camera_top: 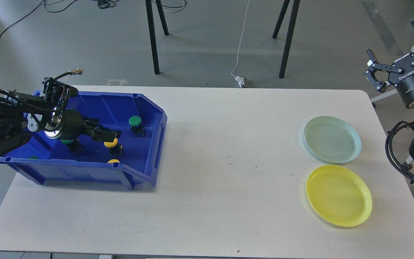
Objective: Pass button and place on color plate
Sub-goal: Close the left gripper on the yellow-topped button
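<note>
Yellow button (111,143) sits in the blue bin (146,108), right under my left gripper (111,135), toward its six o'clock; the fingers blur together, so I cannot tell whether they grip it; my right gripper (395,54) hangs open, far off at three o'clock past the yellow plate (338,195); another yellow button (113,161) is half hidden by the bin wall.

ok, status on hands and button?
Left hand in bin, at yellow button. Right hand open, off table. Both plates empty. Nothing blocking.

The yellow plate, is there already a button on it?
No, the yellow plate is bare; the buttons lie in the blue bin.
</note>
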`<control>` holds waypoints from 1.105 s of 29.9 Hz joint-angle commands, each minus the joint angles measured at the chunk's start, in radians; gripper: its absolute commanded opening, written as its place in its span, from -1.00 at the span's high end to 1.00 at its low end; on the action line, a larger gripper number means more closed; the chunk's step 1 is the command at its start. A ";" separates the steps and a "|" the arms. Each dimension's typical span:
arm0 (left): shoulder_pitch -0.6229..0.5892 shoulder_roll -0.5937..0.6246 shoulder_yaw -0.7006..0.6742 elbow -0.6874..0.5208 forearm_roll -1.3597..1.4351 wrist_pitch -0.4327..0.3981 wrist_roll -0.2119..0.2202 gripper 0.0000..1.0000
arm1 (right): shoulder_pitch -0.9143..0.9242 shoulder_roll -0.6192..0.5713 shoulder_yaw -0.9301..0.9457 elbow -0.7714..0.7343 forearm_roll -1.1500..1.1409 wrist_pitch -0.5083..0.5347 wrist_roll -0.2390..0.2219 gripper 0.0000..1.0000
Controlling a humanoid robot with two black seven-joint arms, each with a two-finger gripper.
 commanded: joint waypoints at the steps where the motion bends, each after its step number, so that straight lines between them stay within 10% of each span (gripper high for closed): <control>1: 0.009 -0.018 0.001 0.003 0.002 -0.002 0.000 -0.96 | -0.002 0.001 -0.001 0.000 0.000 0.000 0.000 -0.98; 20: 0.070 -0.116 0.001 0.130 0.001 -0.015 0.000 -0.89 | -0.028 0.000 0.000 0.001 0.000 0.000 0.000 -0.98; 33: 0.075 -0.114 0.003 0.129 0.007 -0.041 0.000 -0.11 | -0.029 0.000 0.000 0.000 0.000 0.000 0.000 -0.98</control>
